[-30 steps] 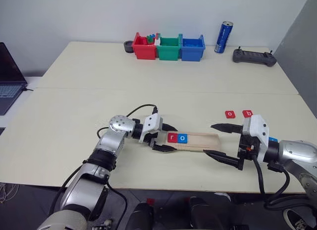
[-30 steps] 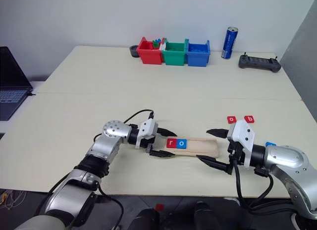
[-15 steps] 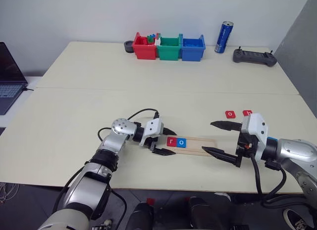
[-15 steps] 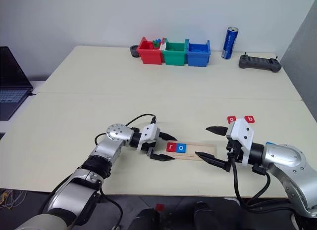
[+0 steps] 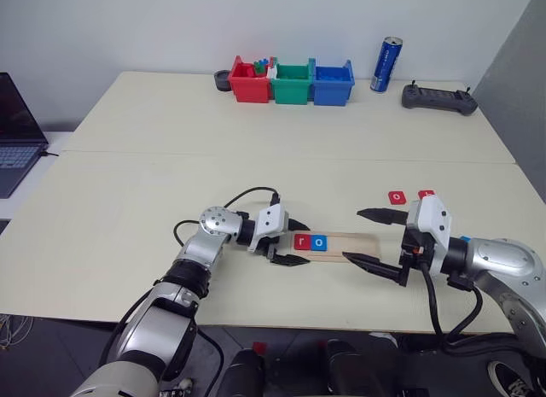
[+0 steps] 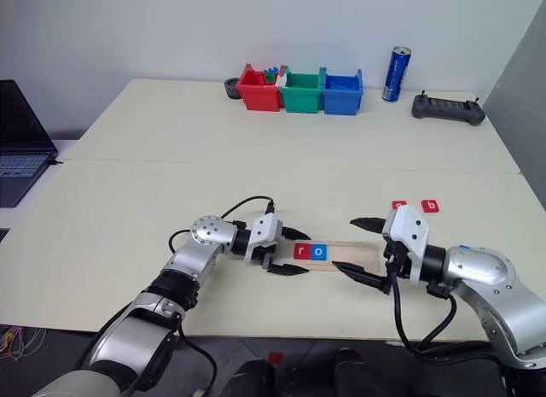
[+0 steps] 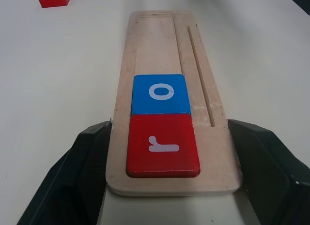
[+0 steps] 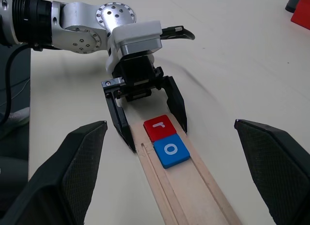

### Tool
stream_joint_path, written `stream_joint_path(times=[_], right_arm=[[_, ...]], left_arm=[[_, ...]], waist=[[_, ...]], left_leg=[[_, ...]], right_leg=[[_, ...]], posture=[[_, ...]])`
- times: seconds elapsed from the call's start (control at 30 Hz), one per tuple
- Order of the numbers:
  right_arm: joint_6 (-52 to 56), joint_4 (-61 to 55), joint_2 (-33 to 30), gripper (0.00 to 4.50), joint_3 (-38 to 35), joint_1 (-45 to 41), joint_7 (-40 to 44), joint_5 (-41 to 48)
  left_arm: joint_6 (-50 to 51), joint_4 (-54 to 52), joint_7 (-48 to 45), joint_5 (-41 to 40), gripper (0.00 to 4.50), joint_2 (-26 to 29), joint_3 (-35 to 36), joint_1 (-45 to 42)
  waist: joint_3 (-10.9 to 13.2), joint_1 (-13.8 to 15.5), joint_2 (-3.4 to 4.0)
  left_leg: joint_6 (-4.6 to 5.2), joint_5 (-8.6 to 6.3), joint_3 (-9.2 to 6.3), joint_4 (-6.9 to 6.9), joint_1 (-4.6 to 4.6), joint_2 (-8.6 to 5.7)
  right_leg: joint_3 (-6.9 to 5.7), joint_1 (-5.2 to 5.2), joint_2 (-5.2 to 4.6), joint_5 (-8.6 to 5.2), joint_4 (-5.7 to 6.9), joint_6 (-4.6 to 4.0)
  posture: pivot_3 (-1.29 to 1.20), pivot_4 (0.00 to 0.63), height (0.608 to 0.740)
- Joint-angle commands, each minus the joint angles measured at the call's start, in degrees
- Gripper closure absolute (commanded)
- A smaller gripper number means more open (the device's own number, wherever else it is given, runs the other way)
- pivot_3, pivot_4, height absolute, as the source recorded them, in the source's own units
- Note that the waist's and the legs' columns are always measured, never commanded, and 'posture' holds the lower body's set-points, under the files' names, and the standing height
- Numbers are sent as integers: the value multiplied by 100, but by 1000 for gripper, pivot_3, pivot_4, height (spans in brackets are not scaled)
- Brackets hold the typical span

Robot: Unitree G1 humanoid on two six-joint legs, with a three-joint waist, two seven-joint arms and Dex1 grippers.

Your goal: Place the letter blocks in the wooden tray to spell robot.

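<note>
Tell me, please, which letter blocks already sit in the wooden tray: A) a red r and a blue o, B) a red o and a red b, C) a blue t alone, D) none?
A: the left wrist view shows the red r and the blue o side by side in the wooden tray.

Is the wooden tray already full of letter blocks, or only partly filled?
Partly filled. The wooden tray holds two blocks at one end, the red r and the blue o; the rest of its groove is bare wood.

white "r" on red tile [image 7: 162, 145], white "o" on blue tile [image 7: 160, 94]
</note>
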Motion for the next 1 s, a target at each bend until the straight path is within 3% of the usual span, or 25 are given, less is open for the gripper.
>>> stream_joint_path(times=[0.03, 0.5, 0.57, 0.63, 0.83, 1.0], right_arm=[[-156, -61, 14, 0, -68, -99, 13, -9], [-142, 23, -5, 0, -74, -242, 30, -49], [-104, 30, 0, 0, -96, -268, 8, -16], [-87, 23, -2, 0, -112, -264, -6, 1], [-86, 36, 45, 0, -215, -208, -209, -58], [118, -38, 126, 0, -586, -48, -619, 87]], left_arm=[[-20, -80, 105, 83, 1111, -26, -49, 19], [63, -170, 95, 51, 1111, -87, -70, 70], [90, -185, 83, 41, 372, -80, -66, 71], [139, -203, 75, 21, 35, -88, -60, 60], [496, -746, -99, -248, 35, 12, 75, 79], [1072, -1613, -245, -549, 35, 448, 280, 130]], waist=[[0, 0, 0], [0, 12, 0], [0, 12, 0], [0, 12, 0], [0, 8, 0], [0, 2, 0]], left_leg=[[0, 0, 1, 0, 0, 0], [0, 0, 0, 1, 0, -1], [0, 0, 1, 1, 1, -1], [0, 0, 1, 1, 1, -1], [0, 0, 1, 0, 1, 0], [0, 0, 0, 0, 1, 1]], right_leg=[[1, 0, 0, 0, 0, 0], [1, 1, -1, 0, 0, 0], [1, 1, -1, 0, 0, 0], [1, 1, -1, 0, 0, 0], [1, 1, -1, 0, 1, 0], [1, 0, 0, 0, 2, 0]], posture=[[0, 150, 740], [0, 150, 740], [0, 150, 740], [0, 150, 740], [0, 150, 740], [0, 150, 740]])
